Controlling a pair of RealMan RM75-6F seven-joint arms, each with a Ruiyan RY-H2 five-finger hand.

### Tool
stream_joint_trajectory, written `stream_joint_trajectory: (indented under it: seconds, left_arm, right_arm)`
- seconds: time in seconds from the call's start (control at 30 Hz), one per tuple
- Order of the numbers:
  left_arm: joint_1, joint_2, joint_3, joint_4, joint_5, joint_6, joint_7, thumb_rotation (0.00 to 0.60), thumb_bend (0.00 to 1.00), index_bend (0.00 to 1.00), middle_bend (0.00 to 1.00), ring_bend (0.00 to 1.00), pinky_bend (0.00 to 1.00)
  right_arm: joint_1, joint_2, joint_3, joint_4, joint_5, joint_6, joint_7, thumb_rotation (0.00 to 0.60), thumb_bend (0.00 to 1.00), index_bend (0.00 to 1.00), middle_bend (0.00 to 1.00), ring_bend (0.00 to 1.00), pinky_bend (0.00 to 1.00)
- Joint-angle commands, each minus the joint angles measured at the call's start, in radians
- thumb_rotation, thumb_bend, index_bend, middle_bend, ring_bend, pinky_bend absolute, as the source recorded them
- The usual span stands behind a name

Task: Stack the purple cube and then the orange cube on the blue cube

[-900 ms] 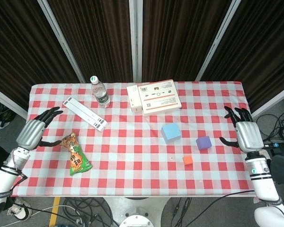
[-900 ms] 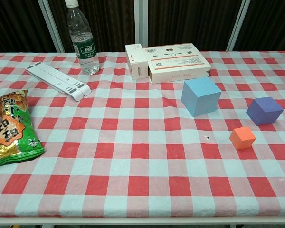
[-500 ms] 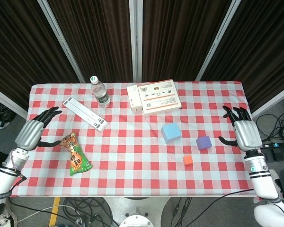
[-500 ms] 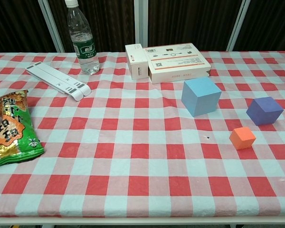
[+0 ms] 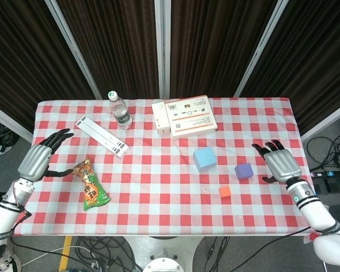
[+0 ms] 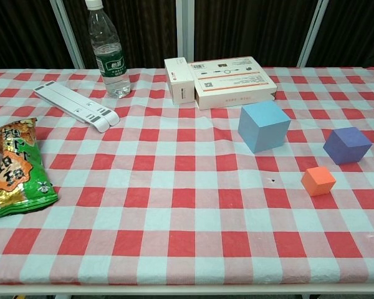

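The blue cube (image 5: 204, 158) (image 6: 263, 126) stands right of the table's middle. The purple cube (image 5: 244, 171) (image 6: 347, 145) sits to its right, and the small orange cube (image 5: 225, 191) (image 6: 318, 180) lies in front of both. My right hand (image 5: 279, 162) hovers just right of the purple cube, fingers spread, holding nothing; only a dark fingertip shows at the right edge of the chest view. At the table's left edge my left hand (image 5: 41, 157) is open and empty, beside the snack bag.
A water bottle (image 5: 120, 110) and a white-and-orange box (image 5: 184, 117) stand at the back. A white flat bar (image 5: 101, 136) lies back left, a green-orange snack bag (image 5: 90, 184) front left. The checkered table (image 5: 158, 187) shows bare cloth at the middle and front.
My right hand has moved left, in from the table's right edge toward the purple cube. The cubes and the left hand have not moved.
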Motion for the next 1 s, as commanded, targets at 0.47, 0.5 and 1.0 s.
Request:
stream_joint_trajectory:
  seconds: [0.47,0.5,1.0]
  left_arm:
    - [0.029,-0.006,0.006,0.037,0.012,0.050,-0.039,0.600,0.00,0.20,0.19,0.16,0.29]
    - [0.029,-0.008,0.006,0.040,0.013,0.051,-0.039,0.600,0.00,0.20,0.19,0.16,0.29]
    - [0.030,-0.006,0.010,0.049,0.012,0.045,-0.027,0.600,0.00,0.20,0.19,0.16,0.29]
  right_arm:
    - [0.051,-0.180,-0.057,0.199,-0.082,-0.031,0.009,0.600,0.07,0.07,0.27,0.09,0.07]
    - [0.053,-0.187,-0.057,0.209,-0.085,-0.031,0.013,0.600,0.07,0.07,0.27,0.09,0.07]
    - [0.075,-0.277,-0.068,0.325,-0.110,-0.053,0.070,0.600,0.07,0.07,0.32,0.09,0.07]
